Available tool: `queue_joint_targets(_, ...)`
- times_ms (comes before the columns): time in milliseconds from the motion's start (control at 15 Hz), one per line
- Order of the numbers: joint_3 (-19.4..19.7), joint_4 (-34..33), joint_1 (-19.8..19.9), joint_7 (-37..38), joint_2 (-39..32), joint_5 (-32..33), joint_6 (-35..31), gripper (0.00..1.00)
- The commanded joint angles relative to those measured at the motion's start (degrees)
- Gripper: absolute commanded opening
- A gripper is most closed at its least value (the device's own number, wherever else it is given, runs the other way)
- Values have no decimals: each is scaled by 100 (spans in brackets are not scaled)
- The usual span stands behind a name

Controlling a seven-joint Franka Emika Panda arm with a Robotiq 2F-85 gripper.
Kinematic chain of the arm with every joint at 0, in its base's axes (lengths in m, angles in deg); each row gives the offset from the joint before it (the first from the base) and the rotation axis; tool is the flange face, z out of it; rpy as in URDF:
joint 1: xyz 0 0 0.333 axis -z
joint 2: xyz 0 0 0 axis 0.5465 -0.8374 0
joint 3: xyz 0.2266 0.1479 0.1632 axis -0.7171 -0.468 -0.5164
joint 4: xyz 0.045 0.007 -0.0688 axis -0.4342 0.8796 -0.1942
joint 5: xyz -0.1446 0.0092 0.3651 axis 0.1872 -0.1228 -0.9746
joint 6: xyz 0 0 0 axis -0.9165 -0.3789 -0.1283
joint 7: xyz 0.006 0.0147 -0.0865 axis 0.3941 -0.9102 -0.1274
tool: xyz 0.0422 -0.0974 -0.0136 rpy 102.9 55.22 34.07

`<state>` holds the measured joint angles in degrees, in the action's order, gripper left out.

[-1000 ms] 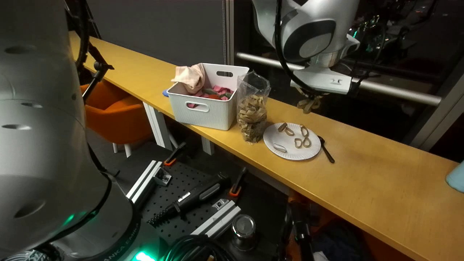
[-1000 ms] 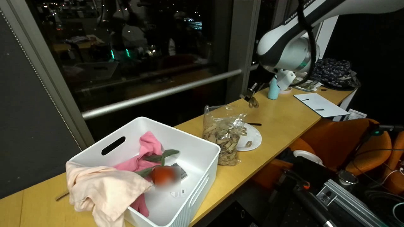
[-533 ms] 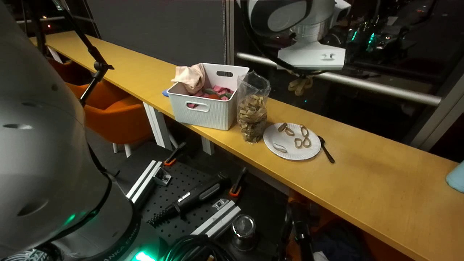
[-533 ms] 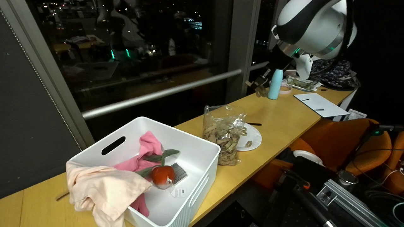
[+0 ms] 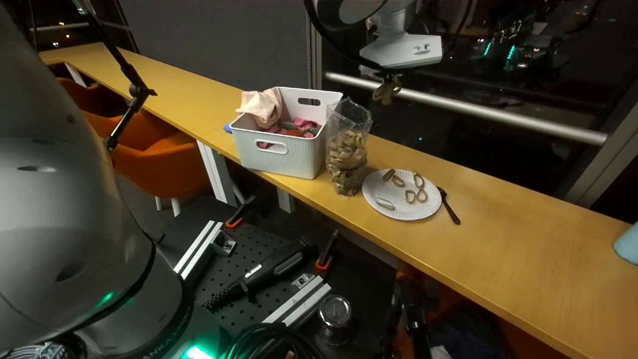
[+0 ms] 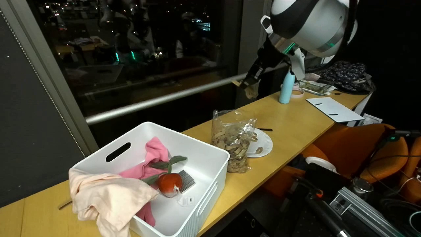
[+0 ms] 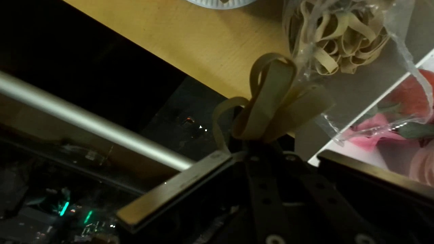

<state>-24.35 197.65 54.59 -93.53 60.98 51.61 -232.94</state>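
Higher than the clear bag (image 5: 349, 117) and behind it, toward the metal rail (image 5: 498, 114), the gripper (image 7: 257, 144) hangs with its jaws clenched on a bunch of tan loops (image 7: 266, 112), in the air and well apart from the table (image 5: 523, 239). In both exterior views the bunch droops below the gripper, its long axis near vertical and its looped free ends pointing down. From the wrist it fans out: the middle loop (image 7: 275, 84) (the most upright of the lot) runs lengthwise up the view with a slight lean toward the bag, another loop (image 7: 301, 110) slants farther over to the bag's side, and a thinner loop (image 7: 217, 123) bows out on the side away from the bag.

The bag itself stands upright on the table, loose at the mouth, with more tan loops (image 5: 347, 157) packed in its lower part. Just beside the bag, a white plate (image 5: 398, 212) carries several single loops (image 5: 388, 175), their long axes turned different ways. Past the plate from the bag lies a dark utensil (image 5: 449, 207), its handle pointing away from the bag. Near the bag's opposite side is a white bin (image 5: 299, 164) with pink cloth (image 6: 156, 153) inside and a pale cloth (image 6: 108, 197) draped over the rim. Well apart from the bag stands a blue bottle (image 6: 286, 89).
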Motion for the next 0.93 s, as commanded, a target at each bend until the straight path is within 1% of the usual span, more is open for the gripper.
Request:
queue_joint_targets(0,-137,-47,-193,-411,-205,-160,-117,1)
queue_joint_targets(200,-177,48,-282,-318,-350,-125,-66,1)
queue_joint_targets(333,-152,-41,-282,-444,-559,-197,-47,1)
queue_joint_targets(533,-180,-206,-289,-461,-850,-70,-41,1)
queue_joint_targets(867,-264,-209,-458,-393,-890,104,-119,1)
